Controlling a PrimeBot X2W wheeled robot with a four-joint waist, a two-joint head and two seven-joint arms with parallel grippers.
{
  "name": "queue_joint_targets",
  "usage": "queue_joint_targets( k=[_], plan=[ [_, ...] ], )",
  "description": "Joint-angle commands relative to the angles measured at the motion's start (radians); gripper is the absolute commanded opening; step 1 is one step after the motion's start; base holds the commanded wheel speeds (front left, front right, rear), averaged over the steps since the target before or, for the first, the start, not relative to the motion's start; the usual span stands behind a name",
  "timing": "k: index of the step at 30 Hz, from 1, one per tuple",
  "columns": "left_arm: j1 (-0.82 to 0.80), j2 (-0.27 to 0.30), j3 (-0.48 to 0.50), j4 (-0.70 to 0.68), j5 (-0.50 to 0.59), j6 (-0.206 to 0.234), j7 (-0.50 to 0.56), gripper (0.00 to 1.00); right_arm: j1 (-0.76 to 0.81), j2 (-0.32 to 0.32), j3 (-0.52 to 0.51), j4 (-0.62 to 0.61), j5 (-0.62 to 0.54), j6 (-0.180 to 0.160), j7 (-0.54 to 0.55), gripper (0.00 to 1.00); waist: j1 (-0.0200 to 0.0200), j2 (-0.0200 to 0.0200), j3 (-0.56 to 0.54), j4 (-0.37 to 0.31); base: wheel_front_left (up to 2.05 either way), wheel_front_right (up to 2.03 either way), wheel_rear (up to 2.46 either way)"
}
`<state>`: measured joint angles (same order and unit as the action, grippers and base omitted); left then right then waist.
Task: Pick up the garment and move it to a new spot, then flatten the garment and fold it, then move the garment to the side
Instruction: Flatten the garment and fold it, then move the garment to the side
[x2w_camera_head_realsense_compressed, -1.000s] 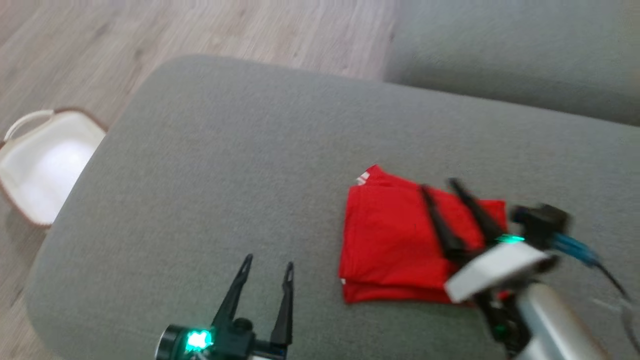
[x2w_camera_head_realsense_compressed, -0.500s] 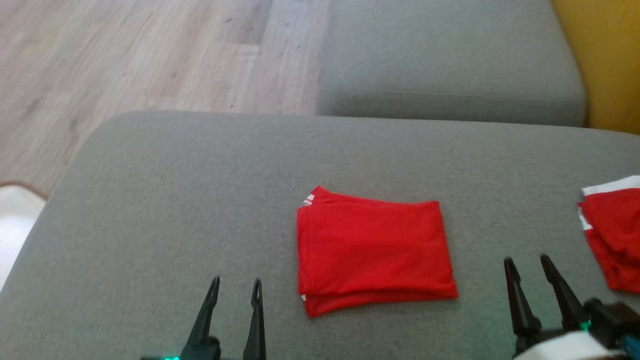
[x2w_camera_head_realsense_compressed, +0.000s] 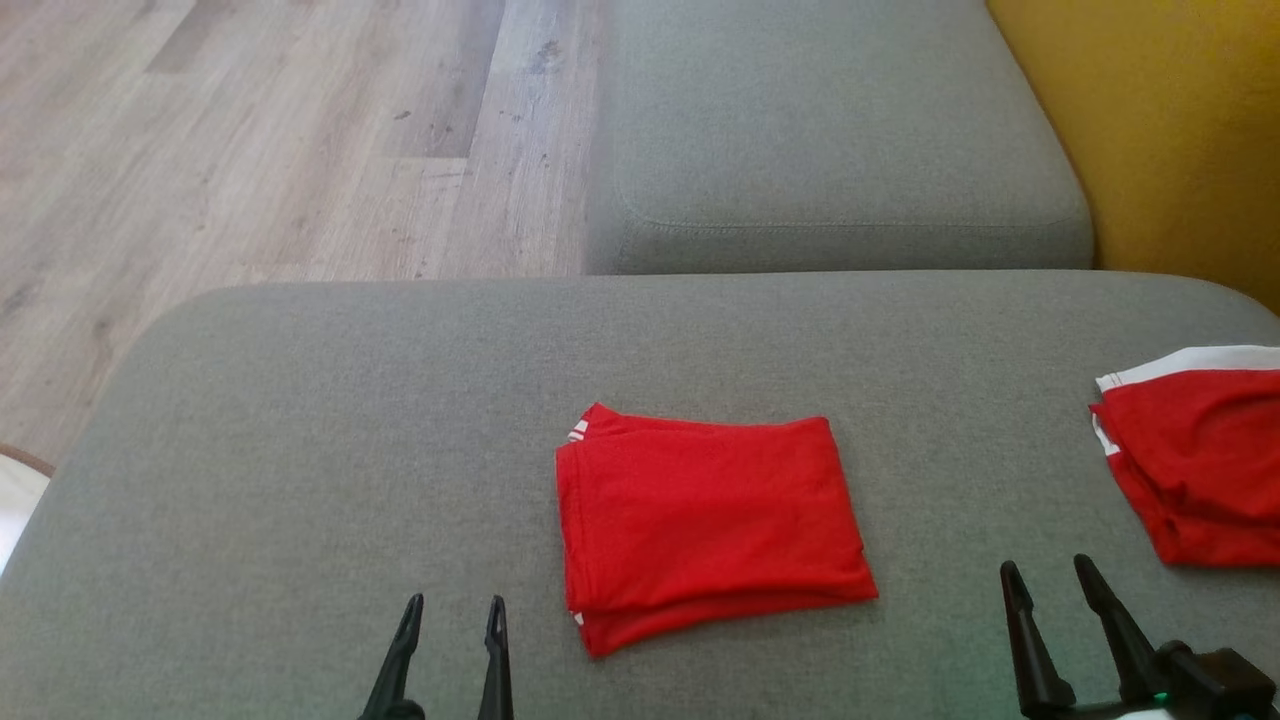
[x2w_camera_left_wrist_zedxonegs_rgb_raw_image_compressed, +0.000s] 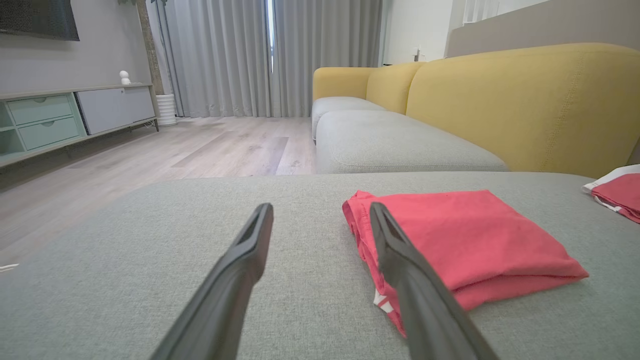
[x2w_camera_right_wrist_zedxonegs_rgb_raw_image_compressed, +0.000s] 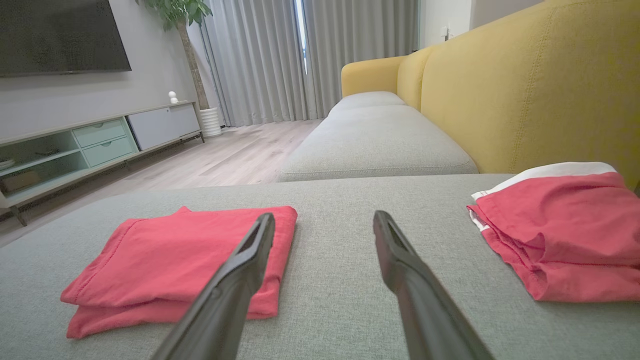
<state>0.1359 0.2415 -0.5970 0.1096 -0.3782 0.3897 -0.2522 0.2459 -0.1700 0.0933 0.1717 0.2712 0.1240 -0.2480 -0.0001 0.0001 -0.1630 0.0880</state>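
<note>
Fingers of left gripper (x2w_camera_head_realsense_compressed: 455, 600): apart, empty, over grey fabric seat cushion (x2w_camera_head_realsense_compressed: 300, 450). Right gripper (x2w_camera_head_realsense_compressed: 1046, 565): fingers likewise apart, empty. Folded red cloth garment (x2w_camera_head_realsense_compressed: 705, 520): flat on cushion, between the grippers, touching neither. Second red garment with white band (x2w_camera_head_realsense_compressed: 1195, 460): cushion's right edge.

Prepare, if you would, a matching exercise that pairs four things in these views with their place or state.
Things:
1. folded red garment
2. red garment with white trim
3. left gripper
4. yellow backrest

Places or states:
A. open and empty, at the lower left of the head view
B. at the upper right of the head view
C. on the grey cushion, at the right edge of the head view
D. lying flat in the middle of the cushion

Pairs: 1-D, 2-C, 3-A, 4-B.
</note>
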Motion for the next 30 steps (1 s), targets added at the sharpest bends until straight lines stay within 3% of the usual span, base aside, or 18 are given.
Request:
queue_joint_targets(
  k=[1,18,23,30],
  plan=[
    [-0.028,-0.007,0.044,-0.024,0.01,-0.005,-0.01,1.0,-0.027,-0.017,0.02,-0.036,-0.007,0.007,-0.014,1.0,0.0001,-0.0001,-0.003,-0.001,0.0,0.0,0.0],
    [-0.026,-0.024,0.058,-0.007,0.039,-0.026,-0.01,1.0,-0.032,-0.009,0.03,-0.009,0.003,0.007,-0.014,1.0,0.0001,-0.0001,0.021,0.003,0.0,0.0,0.0],
    [-0.037,-0.031,0.055,-0.004,0.049,-0.029,-0.01,1.0,-0.111,-0.017,0.079,0.076,0.048,0.007,-0.008,1.0,0.0001,-0.0001,0.073,0.01,0.0,0.0,0.0],
    [-0.055,-0.042,0.041,0.01,0.058,-0.037,-0.01,1.0,-0.271,0.026,0.107,0.238,0.209,0.007,0.127,1.0,0.0001,-0.0001,0.123,0.015,0.0,0.0,0.0]
  ],
)
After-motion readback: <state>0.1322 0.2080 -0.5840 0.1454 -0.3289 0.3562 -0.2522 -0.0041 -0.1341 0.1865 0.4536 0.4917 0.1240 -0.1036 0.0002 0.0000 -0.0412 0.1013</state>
